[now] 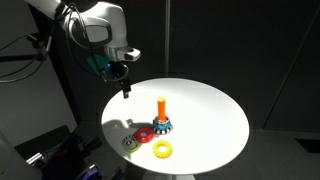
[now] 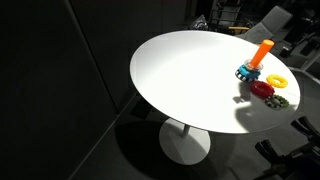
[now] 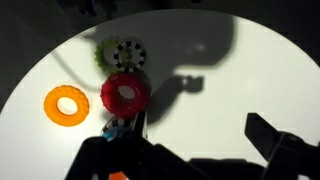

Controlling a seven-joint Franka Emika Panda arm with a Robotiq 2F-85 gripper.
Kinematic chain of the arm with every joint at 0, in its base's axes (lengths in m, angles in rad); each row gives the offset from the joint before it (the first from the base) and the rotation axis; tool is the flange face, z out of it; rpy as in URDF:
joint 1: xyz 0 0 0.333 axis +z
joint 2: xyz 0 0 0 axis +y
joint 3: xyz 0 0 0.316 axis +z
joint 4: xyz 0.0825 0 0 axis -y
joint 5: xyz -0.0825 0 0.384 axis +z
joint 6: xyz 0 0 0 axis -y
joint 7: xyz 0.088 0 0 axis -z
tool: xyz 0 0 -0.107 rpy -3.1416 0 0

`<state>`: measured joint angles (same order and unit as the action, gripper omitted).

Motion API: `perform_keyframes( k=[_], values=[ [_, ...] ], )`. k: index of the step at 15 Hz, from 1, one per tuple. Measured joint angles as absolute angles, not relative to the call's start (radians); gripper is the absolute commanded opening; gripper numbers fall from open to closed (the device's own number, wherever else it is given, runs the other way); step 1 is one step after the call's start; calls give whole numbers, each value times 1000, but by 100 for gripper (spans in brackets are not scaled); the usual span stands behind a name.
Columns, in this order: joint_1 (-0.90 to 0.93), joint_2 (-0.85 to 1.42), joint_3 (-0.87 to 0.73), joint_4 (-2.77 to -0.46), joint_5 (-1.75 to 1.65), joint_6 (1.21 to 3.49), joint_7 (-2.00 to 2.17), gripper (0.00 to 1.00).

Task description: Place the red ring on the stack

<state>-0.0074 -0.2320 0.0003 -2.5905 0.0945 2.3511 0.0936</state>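
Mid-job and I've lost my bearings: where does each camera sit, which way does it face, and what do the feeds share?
Exterior view: raised beside the table, looking down across it; the arm and gripper hang at upper left.
Exterior view: also raised, facing the table with the stack at right; no arm shows.
Wrist view: above the table, looking down; dark fingers at the bottom edge.
Shared: all three show the red ring and yellow ring.
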Motion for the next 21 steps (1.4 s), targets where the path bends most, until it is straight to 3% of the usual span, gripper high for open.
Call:
perform_keyframes(
  k=[11,21],
  values=[
    [-40,11,-22,-2568,-31,2523,195,100],
    [-39,33,-26,-2559,-39,2526,206,100]
  ],
)
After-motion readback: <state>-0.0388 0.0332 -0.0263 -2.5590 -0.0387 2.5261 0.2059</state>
